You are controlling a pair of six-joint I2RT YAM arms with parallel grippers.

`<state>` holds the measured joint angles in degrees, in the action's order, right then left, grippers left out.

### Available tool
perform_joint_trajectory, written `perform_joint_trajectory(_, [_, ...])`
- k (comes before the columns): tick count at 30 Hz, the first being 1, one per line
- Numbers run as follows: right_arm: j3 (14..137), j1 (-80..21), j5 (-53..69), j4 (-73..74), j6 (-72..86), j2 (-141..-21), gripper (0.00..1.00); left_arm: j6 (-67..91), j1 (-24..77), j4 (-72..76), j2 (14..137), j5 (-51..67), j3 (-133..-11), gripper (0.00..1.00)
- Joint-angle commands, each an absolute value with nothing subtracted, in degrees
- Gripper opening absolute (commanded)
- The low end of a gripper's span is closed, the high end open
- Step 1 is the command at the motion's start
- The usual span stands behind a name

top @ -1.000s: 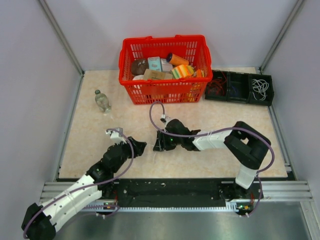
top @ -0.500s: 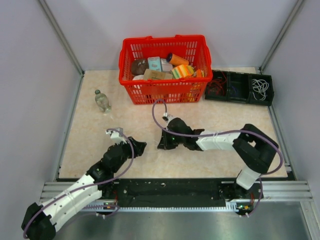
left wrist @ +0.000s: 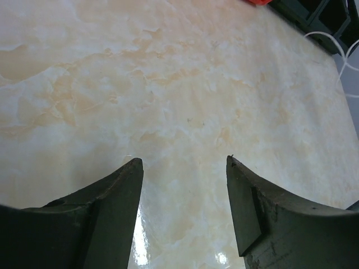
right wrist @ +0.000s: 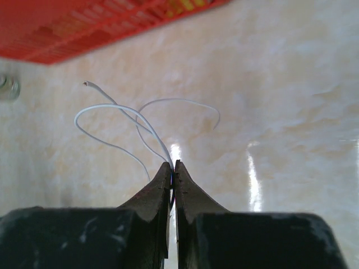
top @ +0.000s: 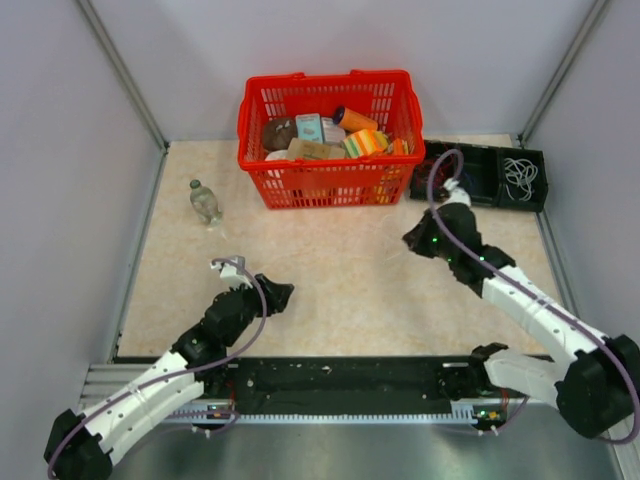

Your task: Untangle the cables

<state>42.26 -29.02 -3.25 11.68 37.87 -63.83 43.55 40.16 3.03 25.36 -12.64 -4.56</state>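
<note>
Thin, smooth white cables [right wrist: 120,120] curl in loose loops from the right jaws, which are pinched tight on them above the glossy, beige marbled desk [top: 350,270], near the red plastic lattice basket [top: 320,185]. The left jaws, dull dark wedges, stand apart and empty. Labels on the packs in the basket are too small to read.
</note>
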Motion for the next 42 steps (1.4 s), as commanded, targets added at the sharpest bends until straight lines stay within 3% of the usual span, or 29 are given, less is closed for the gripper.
perform_joint_trajectory(1, [43.8,-17.4,-6.5,19.9,34.8,-57.1,0.00,43.2,40.0,5.3,24.2,-12.1,-3.7,0.67])
perform_joint_trajectory(8, [54.7,1.5,-7.6,23.2,36.2,-59.7,0.00,43.2,40.0,5.4,23.6,-11.6,-3.4,0.80])
perform_joint_trajectory(11, [60.4,6.4,-9.4,22.0,36.3,-64.1,0.00,43.3,40.0,5.9,24.3,-11.2,-3.5,0.99])
perform_joint_trajectory(22, [81.7,14.1,-15.6,16.8,31.7,-90.0,0.00,43.2,40.0,6.3,25.5,-10.2,-3.8,0.99])
perform_joint_trajectory(33, [93.2,18.5,-15.9,17.9,28.2,-106.3,0.00,42.6,40.0,7.4,27.7,-9.6,-4.3,0.99])
perform_joint_trajectory(42, [103.2,18.6,-15.0,19.6,11.4,-119.9,0.00,42.1,40.0,8.7,31.2,-8.7,-5.3,0.99])
